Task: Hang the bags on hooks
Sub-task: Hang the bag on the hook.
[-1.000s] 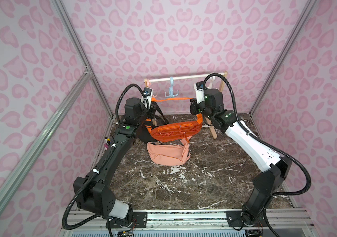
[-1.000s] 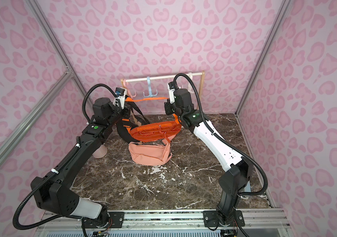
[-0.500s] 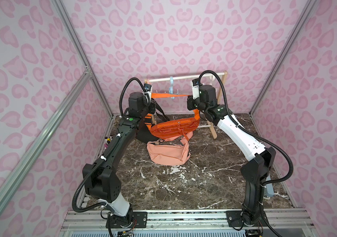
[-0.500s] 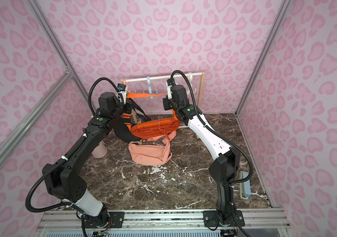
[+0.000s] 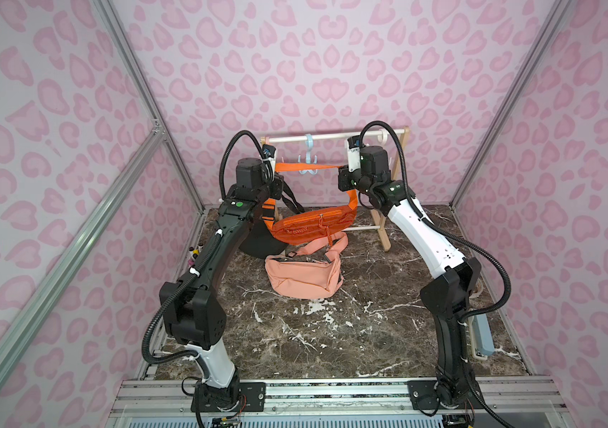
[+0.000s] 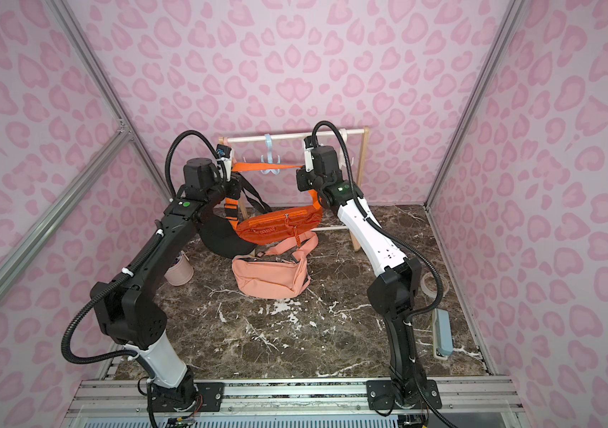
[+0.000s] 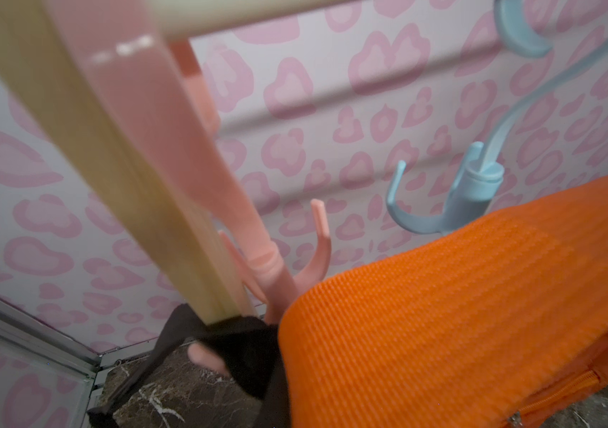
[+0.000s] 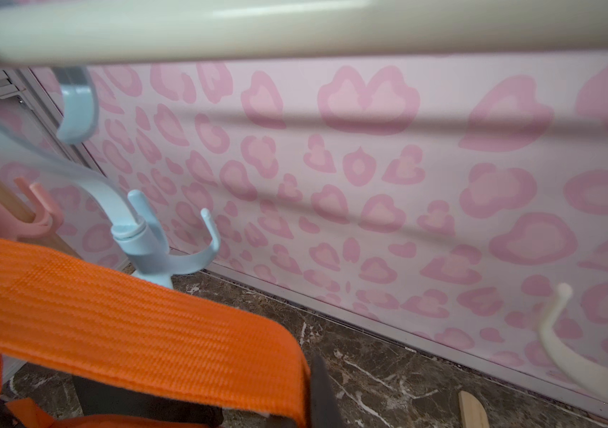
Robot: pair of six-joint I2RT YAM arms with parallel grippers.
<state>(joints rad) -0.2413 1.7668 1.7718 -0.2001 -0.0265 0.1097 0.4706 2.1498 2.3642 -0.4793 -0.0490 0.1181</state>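
Marble tabletop (image 5: 369, 333) fills the lower half of both top views. Centre frame, a peach bag (image 5: 302, 276) lies flat on it, not the one I'm holding. Just above that in frame the orange bag (image 5: 310, 226) hangs clear of the marble, body sagging between my 2 arms. Upper centre, my left gripper (image 5: 276, 173) and right gripper (image 5: 342, 174) are each clamped on the orange strap (image 5: 310, 167), 1 at each end of a taut, near-level span. The blue hook (image 5: 308, 163) sits at mid-span, hung off the rack rail (image 5: 332, 136). In both wrist views the strap is on the camera side of its prongs, and I judge it not yet over any of them.

Risks from here:
- Span is taut. If it meets a prong tip instead of dropping behind it, the hook likely swivels or slides along the rail and the strap skates off.
- Hook hangs loose; a push toward the back wall (image 5: 332, 74) could swing it away.
- The pink hook (image 7: 295, 259), lower centre of the left wrist view, is close to the strap edge with a black strap (image 7: 236, 355) on 1 prong; snag possible.
- Releasing 1 end early dumps the weight sideways; bag could drop onto the peach one.
- Rack looks light; a hard downward pull with both arms could tip it.
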